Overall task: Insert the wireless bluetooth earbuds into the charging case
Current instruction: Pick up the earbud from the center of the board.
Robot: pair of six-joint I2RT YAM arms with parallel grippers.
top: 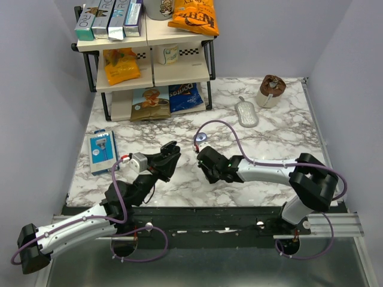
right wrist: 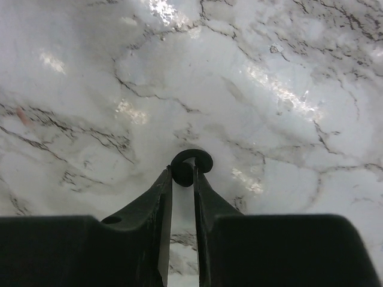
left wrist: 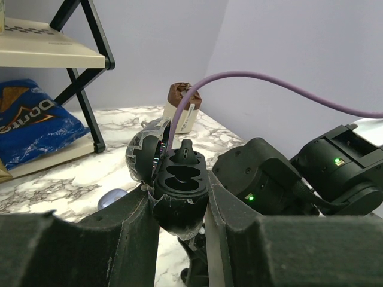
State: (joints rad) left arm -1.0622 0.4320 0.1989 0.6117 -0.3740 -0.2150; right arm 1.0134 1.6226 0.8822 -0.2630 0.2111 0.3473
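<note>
The left end effector (left wrist: 179, 200) clamps the open charging case (left wrist: 179, 174), sockets turned up to receive, while the right end effector (right wrist: 182, 179), nearly closed, pinches an earbud (right wrist: 192, 159) low over the table (right wrist: 269, 89).

- The earbud (right wrist: 192, 161) at the right gripper (right wrist: 182, 174): its lower part is hidden between the fingertips (right wrist: 160, 186); whether it rests on the marble (right wrist: 269, 89) or is lifted, can't tell.
- The charging case (left wrist: 179, 177): base buried between the fingers (left wrist: 134, 222) of the left gripper (left wrist: 178, 192).
- The Doritos bag (left wrist: 30, 128): cut off by the view's left edge.
</note>
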